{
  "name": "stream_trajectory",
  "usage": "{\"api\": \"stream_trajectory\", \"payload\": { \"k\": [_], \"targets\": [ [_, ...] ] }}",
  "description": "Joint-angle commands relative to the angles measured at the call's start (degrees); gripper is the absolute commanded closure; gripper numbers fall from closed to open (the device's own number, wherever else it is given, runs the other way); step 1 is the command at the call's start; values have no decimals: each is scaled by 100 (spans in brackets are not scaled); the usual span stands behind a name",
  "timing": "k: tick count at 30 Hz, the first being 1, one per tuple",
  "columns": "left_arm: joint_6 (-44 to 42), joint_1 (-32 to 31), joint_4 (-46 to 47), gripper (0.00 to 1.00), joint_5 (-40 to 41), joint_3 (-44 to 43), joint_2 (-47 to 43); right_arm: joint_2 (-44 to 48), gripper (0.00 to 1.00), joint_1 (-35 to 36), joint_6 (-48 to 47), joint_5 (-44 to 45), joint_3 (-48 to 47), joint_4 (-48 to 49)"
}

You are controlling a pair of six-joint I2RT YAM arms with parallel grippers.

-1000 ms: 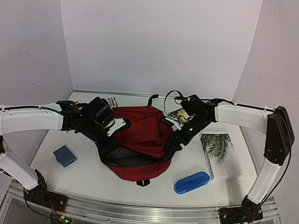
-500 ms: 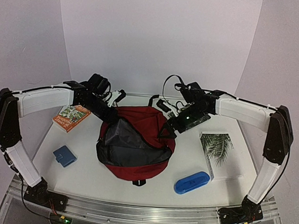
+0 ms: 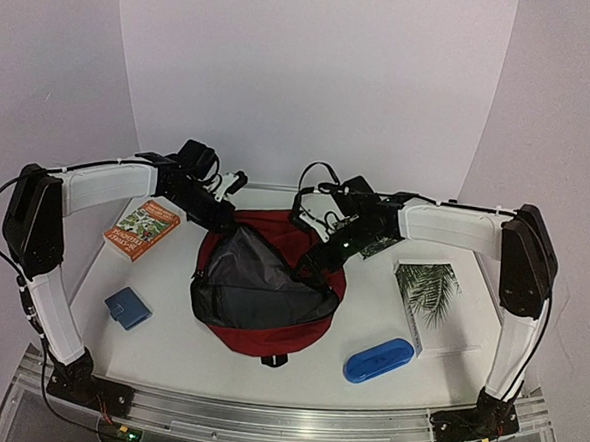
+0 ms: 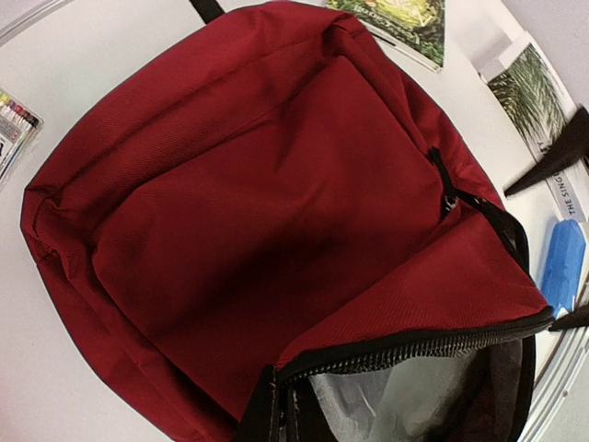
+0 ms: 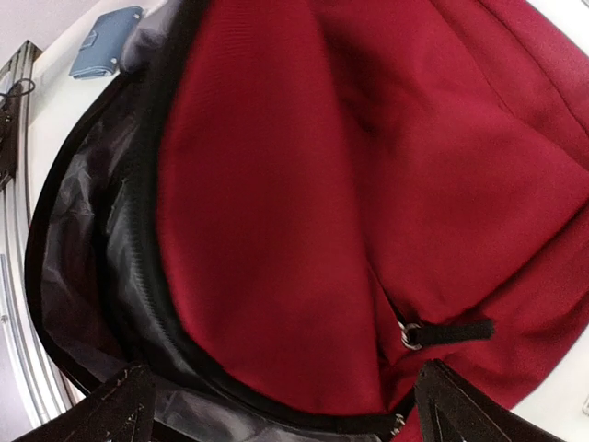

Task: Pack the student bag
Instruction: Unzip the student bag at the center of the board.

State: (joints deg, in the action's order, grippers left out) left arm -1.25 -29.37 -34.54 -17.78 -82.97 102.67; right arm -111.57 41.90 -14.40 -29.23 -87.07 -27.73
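Your right gripper hangs wide open over the student bag (grey lining showing); your left gripper is closed at its far-left edge, perhaps pinching fabric.

The white table carries the student bag, books, a blue case and a blue pouch.

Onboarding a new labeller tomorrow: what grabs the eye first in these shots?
The dark red student bag in the middle of the table dominates, its mouth gaping to show grey lining. The left hand looks pinched shut on the bag's far-left rim, while the right hand hovers wide open over its far-right side. A bright blue case lies on the table near the bag's right.
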Motion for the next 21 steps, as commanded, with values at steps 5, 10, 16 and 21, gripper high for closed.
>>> {"api": "stream_trajectory", "payload": {
  "k": [5, 10, 16, 21],
  "targets": [
    [73, 204, -7, 100, -371, -432, 288, -6, 3, 431, 355, 1423, 9, 841],
    [75, 300, -68, 99, -483, -549, 341, -252, 42, 427, 531, 2377, -345, 1001],
    [-60, 326, -139, 97, -430, -663, 432, -311, 93, 353, 473, 2956, -603, 1113],
    [-3, 430, -13, 84, -155, -677, 505, -710, 100, 28, 564, 2999, -860, 1146]
  ]
}}
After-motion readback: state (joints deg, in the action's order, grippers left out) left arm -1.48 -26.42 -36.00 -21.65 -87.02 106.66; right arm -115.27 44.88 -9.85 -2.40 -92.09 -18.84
